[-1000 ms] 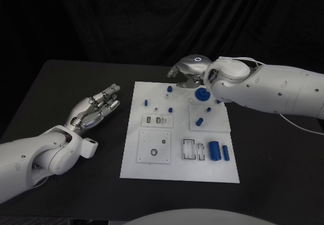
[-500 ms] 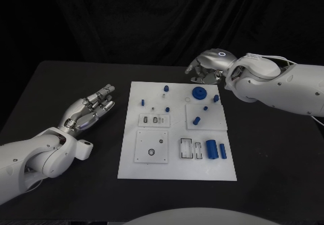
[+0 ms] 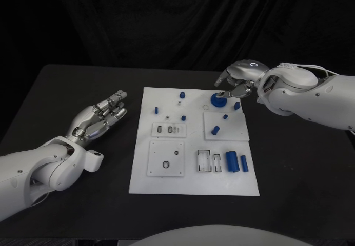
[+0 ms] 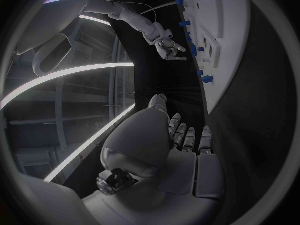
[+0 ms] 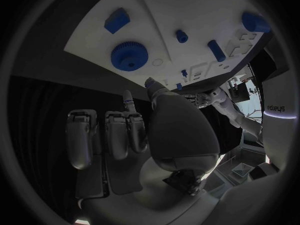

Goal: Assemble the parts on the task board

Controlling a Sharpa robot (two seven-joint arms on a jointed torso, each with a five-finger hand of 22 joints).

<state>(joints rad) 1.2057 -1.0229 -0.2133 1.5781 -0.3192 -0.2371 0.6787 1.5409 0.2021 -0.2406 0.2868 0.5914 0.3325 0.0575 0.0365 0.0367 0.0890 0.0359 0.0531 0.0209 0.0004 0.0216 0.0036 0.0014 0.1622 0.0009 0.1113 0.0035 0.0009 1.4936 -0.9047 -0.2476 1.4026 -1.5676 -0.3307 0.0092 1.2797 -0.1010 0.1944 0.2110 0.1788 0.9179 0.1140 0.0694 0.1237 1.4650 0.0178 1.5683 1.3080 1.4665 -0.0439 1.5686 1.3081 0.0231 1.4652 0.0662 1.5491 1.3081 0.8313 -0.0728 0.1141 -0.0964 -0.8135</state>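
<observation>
Head view: white board (image 3: 194, 179) sits mid-frame on the black table (image 3: 66, 82), w/ small blue parts on it. Right hand (image 3: 238, 82) is at upper right, by the board's top right corner, fingers curled downward just beside the round blue gear (image 3: 219, 100). Can't tell if a fingertip touches it. Nothing looks held. My guess: it hangs there bc the gear is the part it's busy with, or it's picking what to grab next.

Right wrist view shows why: most of the fingers (image 5: 119, 135) are curled in toward the palm, w/ nothing between them, and the gear (image 5: 130, 56) sits on the board a bit beyond the tips. A blue block (image 5: 117, 20) lies near the gear.

Left hand (image 3: 100, 115) is at mid left, off the board, above the bare table. Fingers straight and close together, holding nothing. Prob parked there so it stays out of the way.

Lower right of the board has a fat blue cylinder (image 3: 234, 164) and a thin blue bar (image 3: 244, 164), side by side. A blue peg (image 3: 182, 95) stands near the top edge.
</observation>
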